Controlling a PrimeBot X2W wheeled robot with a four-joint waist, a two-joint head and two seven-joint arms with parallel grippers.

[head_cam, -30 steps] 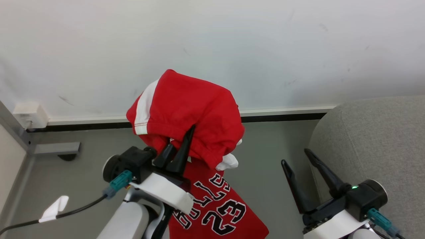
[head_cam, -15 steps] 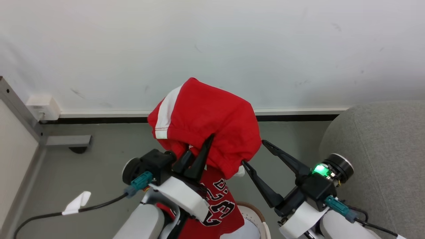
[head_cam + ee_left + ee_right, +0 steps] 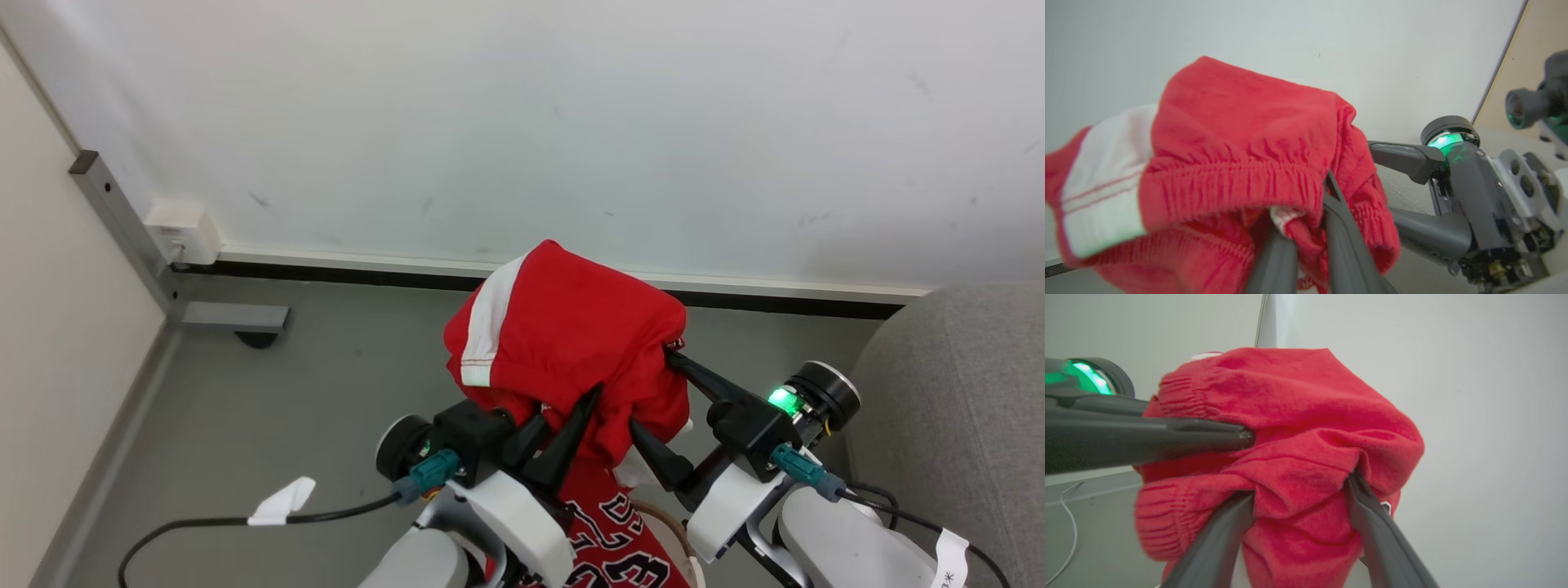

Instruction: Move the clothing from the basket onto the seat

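Note:
The clothing [image 3: 571,335] is a red bundle with a white stripe, held up in front of the wall. My left gripper [image 3: 571,402] is shut on its lower folds, as the left wrist view confirms: left gripper [image 3: 1302,204], clothing [image 3: 1229,163]. A jersey with lettering [image 3: 612,543] hangs below it. My right gripper [image 3: 653,388] is open, its fingers astride the bundle's right side. In the right wrist view a lump of the clothing [image 3: 1298,437] sits between the spread fingers of the right gripper [image 3: 1300,486]. A sliver of the basket's brown rim [image 3: 673,527] shows beneath. The grey seat [image 3: 963,392] is at the right.
A white wall with a dark skirting strip [image 3: 343,273] stands close ahead. At the left are a metal post with its floor bracket [image 3: 233,314] and a wall socket box [image 3: 184,233]. A black cable with a white tag [image 3: 282,500] trails across the grey floor.
The camera has swung, shifting the whole picture. My right gripper has come in from the right to the held bundle, and its open fingers now press into the fabric. The left gripper still holds it.

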